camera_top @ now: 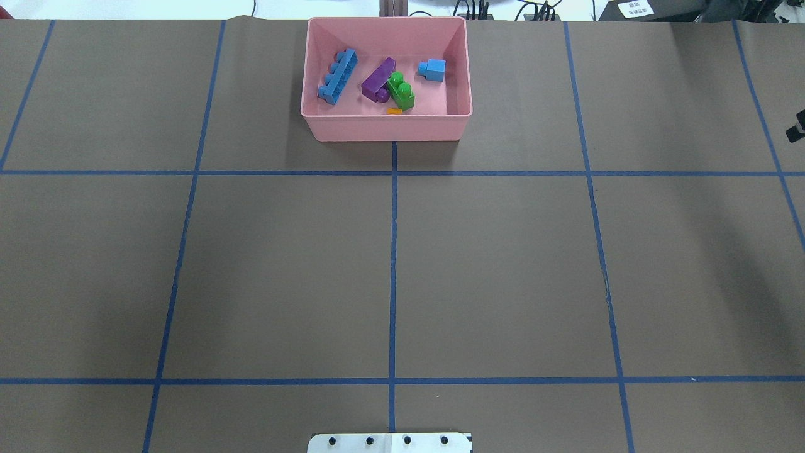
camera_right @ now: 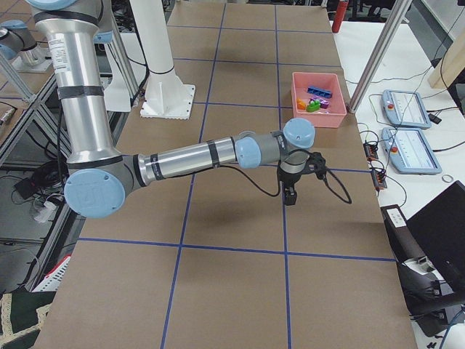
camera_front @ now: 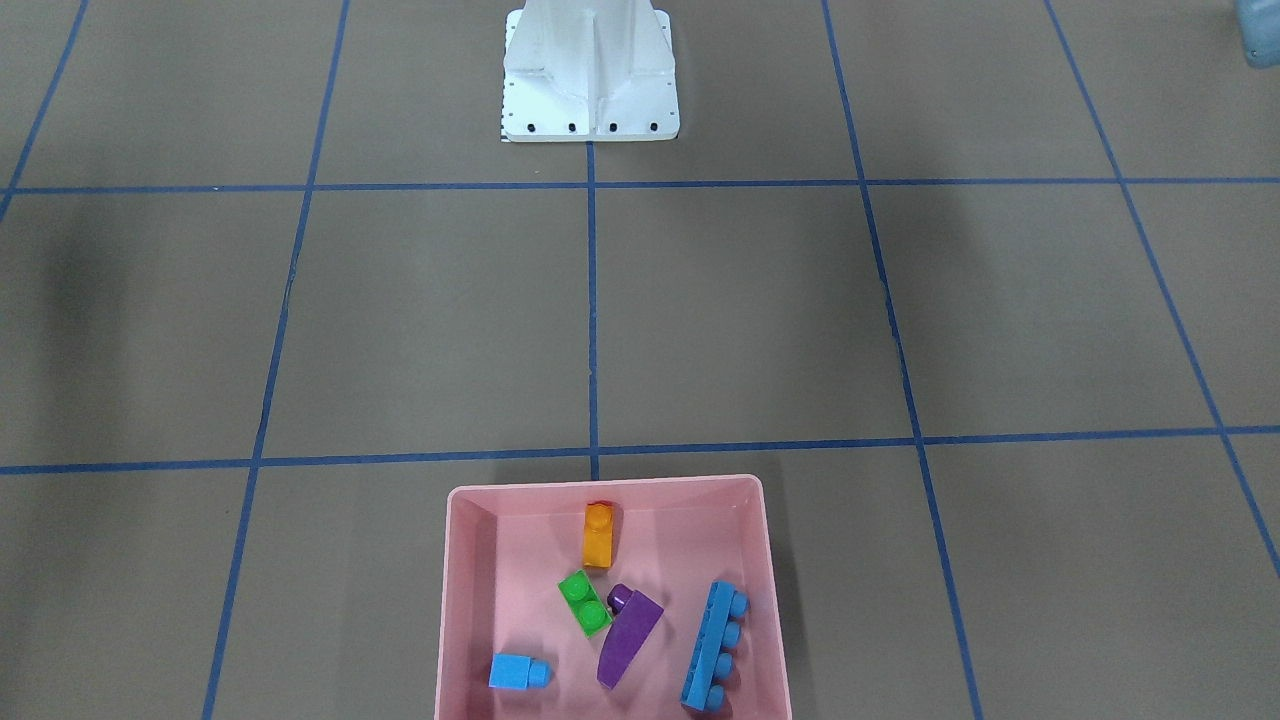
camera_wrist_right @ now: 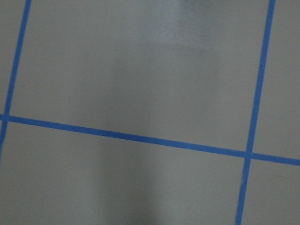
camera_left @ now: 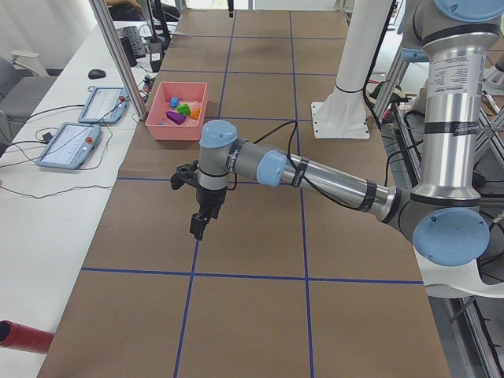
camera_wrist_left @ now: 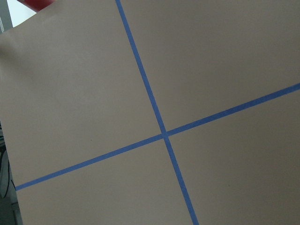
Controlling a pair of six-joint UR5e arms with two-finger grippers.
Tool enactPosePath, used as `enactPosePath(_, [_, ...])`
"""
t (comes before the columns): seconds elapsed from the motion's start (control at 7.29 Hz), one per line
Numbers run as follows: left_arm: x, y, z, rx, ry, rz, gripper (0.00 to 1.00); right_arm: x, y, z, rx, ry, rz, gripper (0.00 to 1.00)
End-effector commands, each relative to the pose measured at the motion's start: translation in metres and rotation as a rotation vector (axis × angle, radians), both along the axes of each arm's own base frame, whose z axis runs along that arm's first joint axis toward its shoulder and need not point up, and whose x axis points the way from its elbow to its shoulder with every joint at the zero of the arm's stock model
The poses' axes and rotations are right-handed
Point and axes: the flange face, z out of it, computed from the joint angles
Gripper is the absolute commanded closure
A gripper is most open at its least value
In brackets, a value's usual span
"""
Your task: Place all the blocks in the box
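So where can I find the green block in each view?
Exterior front-facing: green block, bottom centre.
Overhead exterior: block, top centre.
Exterior left: block, upper left.
Exterior right: block, upper right.
Left wrist-mounted: not in it.
Right wrist-mounted: not in it.
Shared landmark: the pink box that holds it.

Silver arms [camera_left: 331, 183] carry pale-blue joint caps [camera_left: 217, 135] (black bands [camera_left: 453, 124] too).

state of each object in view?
box, holds all five blocks
orange block, inside, by robot-side wall
green block, inside, studs up
purple wedge, inside, against green block
long blue bar, inside, on its side
small blue cube, inside, on its side
left tool, above table, grip unreadable
right tool, above table, grip unreadable
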Motion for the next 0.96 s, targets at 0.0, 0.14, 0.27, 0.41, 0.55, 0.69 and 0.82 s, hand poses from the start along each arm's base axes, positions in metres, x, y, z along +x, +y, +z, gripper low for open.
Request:
enactPosePath(0.0, [-0.011, 0.009, 0.044, -0.127, 0.143, -0.016, 0.0, 0.058, 0.052, 0.045, -0.015, -0.034, 0.058, 0.0])
enactPosePath(0.14, [-0.01, 0.009, 0.059, -0.156, 0.163, -0.017, 0.0, 0.077, 0.075, 0.059, -0.029, -0.062, 0.079, 0.0])
enactPosePath(0.27, [-0.017, 0.01, 0.071, -0.176, 0.165, -0.032, 0.0, 0.102, 0.105, 0.073, -0.042, -0.071, 0.12, 0.0])
enactPosePath(0.41, [-0.03, 0.008, 0.084, -0.198, 0.17, -0.062, 0.0, 0.102, 0.127, 0.069, -0.024, -0.072, 0.103, 0.0])
enactPosePath(0.55, [-0.045, 0.008, 0.092, -0.213, 0.174, -0.093, 0.0, 0.102, 0.128, 0.074, -0.038, -0.071, 0.103, 0.0])
enactPosePath(0.69, [-0.049, 0.011, 0.095, -0.219, 0.174, -0.102, 0.0, 0.102, 0.126, 0.083, -0.055, -0.062, 0.103, 0.0])
enactPosePath(0.82, [-0.056, 0.011, 0.095, -0.203, 0.171, -0.089, 0.0, 0.097, 0.122, 0.086, -0.062, -0.059, 0.093, 0.0])
